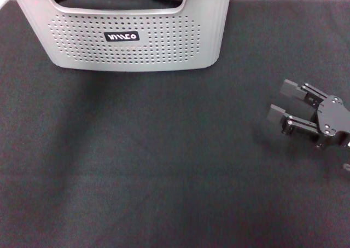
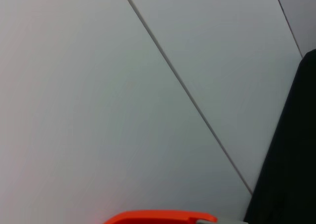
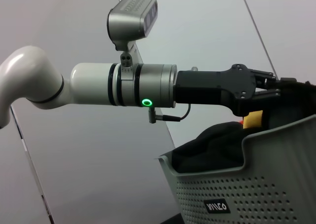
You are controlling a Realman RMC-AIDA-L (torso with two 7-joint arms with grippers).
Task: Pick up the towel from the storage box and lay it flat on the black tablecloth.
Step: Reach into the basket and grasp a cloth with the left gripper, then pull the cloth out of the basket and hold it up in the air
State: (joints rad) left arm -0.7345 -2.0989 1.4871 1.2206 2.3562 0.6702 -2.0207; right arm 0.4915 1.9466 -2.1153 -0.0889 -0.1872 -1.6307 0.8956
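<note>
A: So how far along is the task?

B: Early, by the look of it. The black tablecloth [image 1: 164,166] covering the bench is bare; no towel lies on it. The storage box [image 1: 131,45] sits at the far left, full of dark fabric. In the right wrist view the left arm reaches across above the box, and the left tool [image 3: 284,85] hangs over the dark heap inside. A small yellow patch [image 3: 253,119] shows just below that tool, likely the towel's yellow face. Whether the tool is spread or pinching it cannot be told.

A: And the other arm?

B: The right tool [image 1: 284,103] rests low over the cloth at the right, well apart from the box, its two fingers spread and holding nothing.

A: What remains?

B: Lifting the towel out, carrying it over and spreading it flat, all judged still to do.

A: Counts?

B: One box, one tablecloth, two tools, one yellow patch.
</note>
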